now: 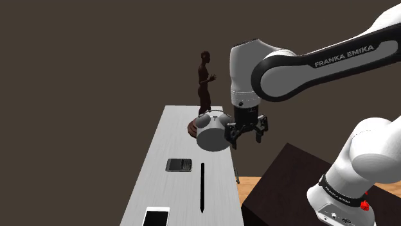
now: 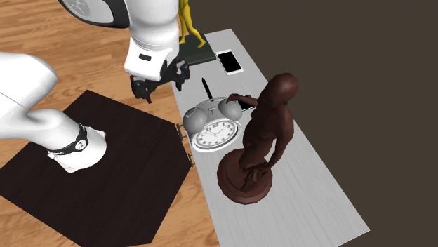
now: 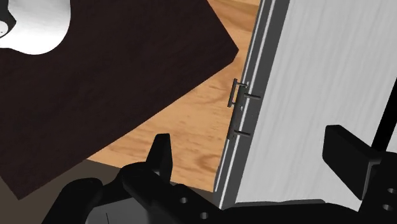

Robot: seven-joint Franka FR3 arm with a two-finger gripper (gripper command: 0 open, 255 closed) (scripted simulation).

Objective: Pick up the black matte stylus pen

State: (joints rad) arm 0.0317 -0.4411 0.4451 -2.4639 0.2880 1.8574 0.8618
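Wide open and holding nothing, the all-black two-finger pincer (image 1: 245, 130) hangs over the tabletop's edge on the side of the dark box stand (image 1: 289, 176), apart from the slim black matte stylus pen (image 1: 202, 186). That pen lies flat and lengthwise on the pale grey wood-grain tabletop (image 1: 157, 151), just beside a small black keypad phone (image 1: 179, 165). It sits between a white-edged smartphone (image 1: 156, 217) and a round silver twin-bell alarm clock (image 1: 212, 133). Behind the clock stands a dark brown human figurine (image 1: 204, 80) on a round base. From the wrist view, the fingers (image 3: 160, 153) straddle the tabletop's rim and its small metal handle (image 3: 240, 108), above the wooden floor (image 3: 191, 121).
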